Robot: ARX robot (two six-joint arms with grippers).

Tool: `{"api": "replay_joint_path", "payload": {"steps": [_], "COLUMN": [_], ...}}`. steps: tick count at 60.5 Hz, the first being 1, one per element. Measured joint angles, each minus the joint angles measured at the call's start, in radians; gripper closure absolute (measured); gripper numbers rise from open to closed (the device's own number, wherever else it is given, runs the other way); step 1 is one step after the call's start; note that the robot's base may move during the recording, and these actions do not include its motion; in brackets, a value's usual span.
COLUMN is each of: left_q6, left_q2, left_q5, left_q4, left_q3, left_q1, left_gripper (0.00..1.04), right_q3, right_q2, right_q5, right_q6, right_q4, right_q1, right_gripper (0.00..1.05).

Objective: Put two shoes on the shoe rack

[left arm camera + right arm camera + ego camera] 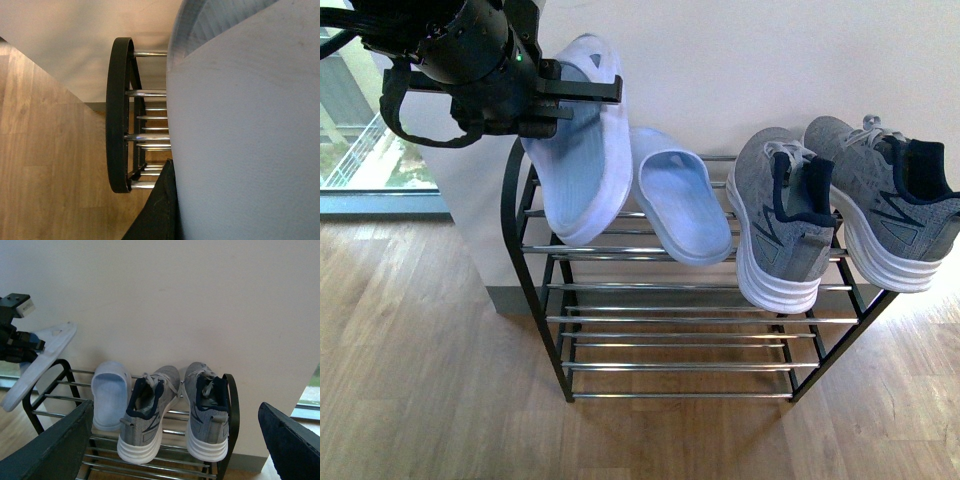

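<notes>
Pincer (582,90) of the left arm comes in from the upper left of the front view, its dark fingers pressed onto a pale blue slipper (582,140) that it pinches near the toe end and holds tilted, heel down, over the left end of the shoe rack (535,250). The slipper's heel hangs just at the top shelf's rods; whether it touches them cannot be told. In the left wrist view the slipper's pale sole fills most of the picture, with the rack's rounded black corner and chrome rods beside it. Just to the right of the held slipper, a second pale blue slipper (682,205) lies flat on the top shelf, heel toward the camera. Further right on the same shelf, well apart from the left pincer, stand the two shoes: the left grey sneaker (782,215) and the right grey sneaker (890,200), side by side, heels toward the robot, white soles overhanging the front rods. The right pincer (180,445) is spread wide, its two dark fingers at the lower corners of the right wrist view, holding nothing and set back from the rack, facing the sneakers. Below the rack is wooden floor (420,380), and behind it a pale wall (770,60).
</notes>
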Motion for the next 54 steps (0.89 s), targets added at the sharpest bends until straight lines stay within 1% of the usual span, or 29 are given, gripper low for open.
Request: {"api": "replay_joint_path", "payload": {"steps": [12,27,39,54], "left_q6": [0.086,0.129,0.196,0.315], "left_q2": [0.086,0.194,0.272,0.359], "left_q5": [0.003,0.026,0.027,-0.003], "left_q4": [0.023,0.044,0.026,0.003], "left_q3": [0.039,0.063,0.144,0.29], "left_q1": [0.04,0.043,0.04,0.031], "left_gripper": [1.03,1.03,1.03,1.03], "right_q3": [0.0,0.0,0.0,0.0], "right_q2": [0.0,0.0,0.0,0.0], "right_q5": [0.0,0.0,0.0,0.0], "right_q6": [0.0,0.0,0.0,0.0], "right_q4": [0.0,0.0,0.0,0.0], "right_q1": [0.0,0.0,0.0,0.0], "right_gripper": [0.09,0.09,0.09,0.09]}}
